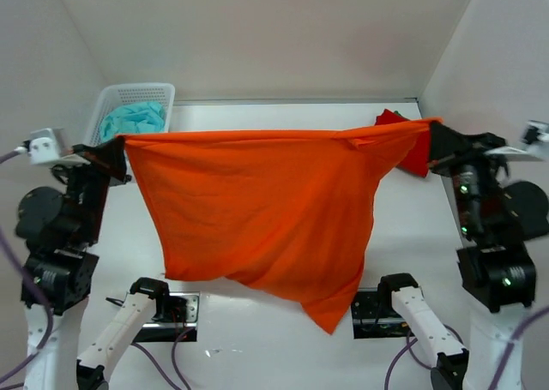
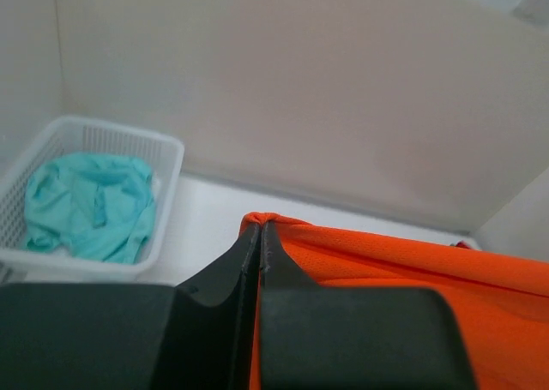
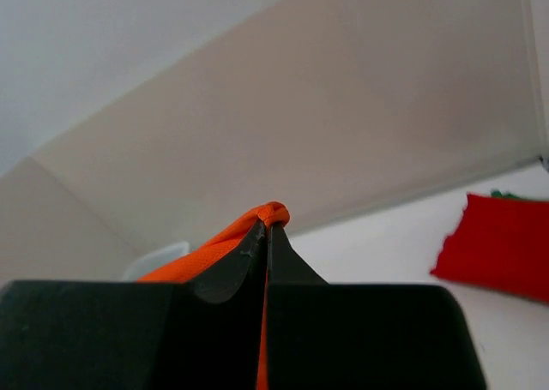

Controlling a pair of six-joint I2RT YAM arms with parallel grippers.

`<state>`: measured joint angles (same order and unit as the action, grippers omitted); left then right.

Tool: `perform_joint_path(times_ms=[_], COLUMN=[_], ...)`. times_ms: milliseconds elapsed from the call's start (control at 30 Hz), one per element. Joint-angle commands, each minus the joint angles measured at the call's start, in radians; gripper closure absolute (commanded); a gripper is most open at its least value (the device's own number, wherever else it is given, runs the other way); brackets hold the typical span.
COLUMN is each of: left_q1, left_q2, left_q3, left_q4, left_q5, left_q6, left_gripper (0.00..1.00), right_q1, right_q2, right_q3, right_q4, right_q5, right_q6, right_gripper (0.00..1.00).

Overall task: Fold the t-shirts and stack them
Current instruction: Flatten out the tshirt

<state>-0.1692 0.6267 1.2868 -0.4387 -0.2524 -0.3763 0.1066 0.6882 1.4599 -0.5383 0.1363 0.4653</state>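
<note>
The bright orange t-shirt (image 1: 266, 206) hangs stretched in the air between both grippers, its lower edge drooping toward the near side of the table. My left gripper (image 1: 118, 147) is shut on its left corner; the cloth (image 2: 386, 261) shows pinched at the tips (image 2: 260, 225). My right gripper (image 1: 433, 133) is shut on its right corner, with orange cloth (image 3: 273, 211) bunched at the tips (image 3: 267, 227). The deeper red t-shirt (image 1: 415, 154) lies on the table at the far right, partly hidden behind the orange one; it also shows in the right wrist view (image 3: 502, 244).
A white mesh basket (image 1: 163, 94) holding teal cloth (image 1: 131, 120) stands at the far left; it shows in the left wrist view (image 2: 167, 154) too. White walls enclose the table on three sides. Two arm bases sit at the near edge.
</note>
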Motion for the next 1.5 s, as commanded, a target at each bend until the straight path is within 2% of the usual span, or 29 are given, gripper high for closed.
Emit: perform_joint_path(times_ms=[0,100,200,267,367,467,567,700,833,1000,1167,1267,1367,1467], left_q1=[0.004,0.004,0.004,0.004,0.004,0.004,0.004,0.004,0.004,0.004,0.004,0.004,0.004,0.004], left_q2=[-0.019,0.016,0.131,0.203,0.400,0.534,0.592,0.551,0.421,0.118,-0.064,-0.079,-0.024,0.071], left_q3=[-0.163,-0.243,-0.227,-0.185,-0.037,0.122,0.242,0.327,0.311,0.222,0.215,0.236,0.250,0.218], left_q4=[0.084,0.149,0.207,0.239,0.268,0.261,0.232,0.182,0.135,0.006,-0.135,-0.180,-0.192,-0.157], left_q5=[-0.095,-0.116,-0.139,-0.139,-0.136,-0.123,-0.093,-0.093,-0.082,-0.034,-0.042,-0.053,-0.045,-0.027], left_q6=[-0.038,-0.039,-0.008,0.009,0.042,0.054,0.059,0.079,0.065,0.014,-0.003,-0.004,-0.027,-0.036], left_gripper=[1.00,1.00,1.00,1.00,1.00,1.00,1.00,1.00,1.00,1.00,1.00,1.00,1.00,1.00], right_q1=[-0.008,-0.008,-0.008,-0.008,-0.008,-0.008,-0.008,-0.008,-0.008,-0.008,-0.008,-0.008,-0.008,-0.008], right_q2=[0.033,0.041,0.116,0.174,0.281,0.396,0.444,0.407,0.285,0.046,-0.088,-0.085,-0.037,0.034], right_q3=[-0.258,-0.380,-0.390,-0.339,-0.210,-0.063,0.088,0.172,0.190,0.157,0.216,0.299,0.339,0.289], right_q4=[0.114,0.214,0.277,0.296,0.330,0.317,0.290,0.265,0.221,0.103,-0.009,-0.065,-0.071,-0.037], right_q5=[0.082,0.082,0.082,0.082,0.082,0.091,0.112,0.112,0.108,0.077,0.036,0.023,0.029,0.050], right_q6=[-0.017,0.000,0.009,0.000,-0.022,-0.045,-0.060,-0.091,-0.088,-0.073,-0.048,-0.037,-0.046,-0.056], right_gripper=[1.00,1.00,1.00,1.00,1.00,1.00,1.00,1.00,1.00,1.00,1.00,1.00,1.00,1.00])
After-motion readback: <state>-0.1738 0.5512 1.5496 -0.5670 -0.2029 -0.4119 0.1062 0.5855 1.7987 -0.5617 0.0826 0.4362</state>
